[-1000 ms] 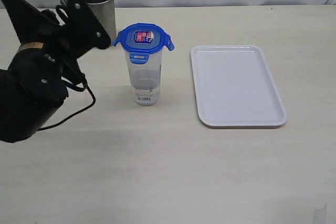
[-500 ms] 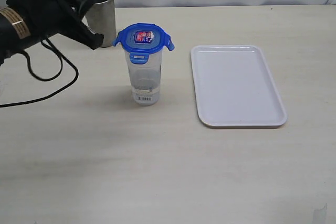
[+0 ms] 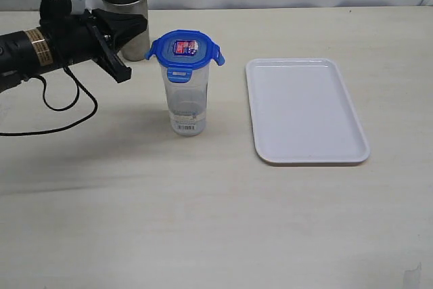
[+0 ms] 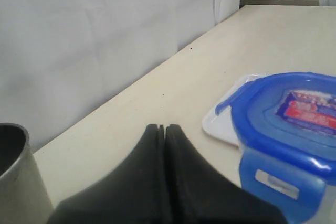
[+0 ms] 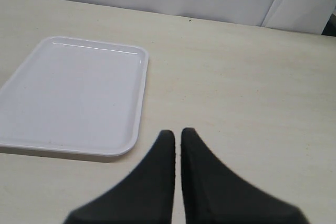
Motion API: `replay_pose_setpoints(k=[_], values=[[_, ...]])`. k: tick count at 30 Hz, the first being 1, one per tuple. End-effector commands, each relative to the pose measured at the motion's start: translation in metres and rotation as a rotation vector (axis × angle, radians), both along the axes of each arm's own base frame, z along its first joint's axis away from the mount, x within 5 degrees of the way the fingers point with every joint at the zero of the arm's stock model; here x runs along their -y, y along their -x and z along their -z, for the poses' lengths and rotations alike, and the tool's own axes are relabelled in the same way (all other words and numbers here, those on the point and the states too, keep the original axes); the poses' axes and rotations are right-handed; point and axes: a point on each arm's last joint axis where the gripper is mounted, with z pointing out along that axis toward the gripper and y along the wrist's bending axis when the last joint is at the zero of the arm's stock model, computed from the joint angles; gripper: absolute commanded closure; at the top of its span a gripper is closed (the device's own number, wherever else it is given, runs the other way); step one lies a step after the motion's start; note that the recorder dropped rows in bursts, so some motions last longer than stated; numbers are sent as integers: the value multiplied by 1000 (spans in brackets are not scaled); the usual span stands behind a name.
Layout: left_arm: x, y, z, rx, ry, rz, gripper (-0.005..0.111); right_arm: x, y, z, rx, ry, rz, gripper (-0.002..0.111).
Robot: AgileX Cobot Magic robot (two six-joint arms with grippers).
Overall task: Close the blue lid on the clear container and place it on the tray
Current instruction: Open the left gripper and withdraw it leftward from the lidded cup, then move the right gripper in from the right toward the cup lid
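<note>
The clear container (image 3: 187,103) stands upright in the middle of the table with the blue lid (image 3: 184,49) on top, sticker side up. Its front flap hangs down and its side flaps stick out. My left gripper (image 3: 141,30) hovers left of the lid, apart from it, in front of the metal cup. It is shut and empty in the left wrist view (image 4: 163,127), where the lid (image 4: 294,114) shows close by. The white tray (image 3: 304,109) lies empty to the container's right. My right gripper (image 5: 177,131) is shut on nothing, above bare table beside the tray (image 5: 73,93).
A grey metal cup (image 3: 128,1) stands at the back left, just behind the left gripper; it also shows in the left wrist view (image 4: 13,182). The left arm's cable (image 3: 67,109) loops over the table at the left. A white curtain backs the far edge.
The left arm has swung slightly down and back and now reaches in level from the left edge. Its jaws have gone shut. Container, lid and tray have not moved.
</note>
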Motion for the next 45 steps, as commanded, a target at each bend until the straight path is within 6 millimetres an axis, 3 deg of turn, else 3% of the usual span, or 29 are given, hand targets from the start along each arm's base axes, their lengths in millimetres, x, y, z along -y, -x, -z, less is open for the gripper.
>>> replay_pose_setpoints(k=[1, 9, 14, 26, 33, 36, 40, 42, 45], values=[[2, -10, 9, -9, 13, 17, 107, 0, 0, 0, 2, -2, 6, 104], [5, -5, 12, -15, -22, 83, 107, 0, 0, 0, 6, 4, 5, 104], [5, -5, 12, -27, -15, 80, 107, 6, -1, -7, 58, 243, 8, 104], [5, -5, 13, -47, -7, 74, 107, 3, -3, -17, 170, 264, -18, 104], [5, -5, 13, -47, -7, 74, 107, -6, -2, -48, 537, -16, -61, 104], [5, -5, 13, -45, -7, 75, 107, -3, 5, -67, 772, -388, -63, 104], [5, -5, 12, -43, -3, 78, 107, -17, 13, -82, 927, -370, -260, 104], [5, -5, 12, -37, -4, 77, 107, -22, 5, -90, 882, -421, -318, 104], [5, -7, 11, -50, 5, 70, 107, -32, -25, -115, 678, -371, -397, 104]])
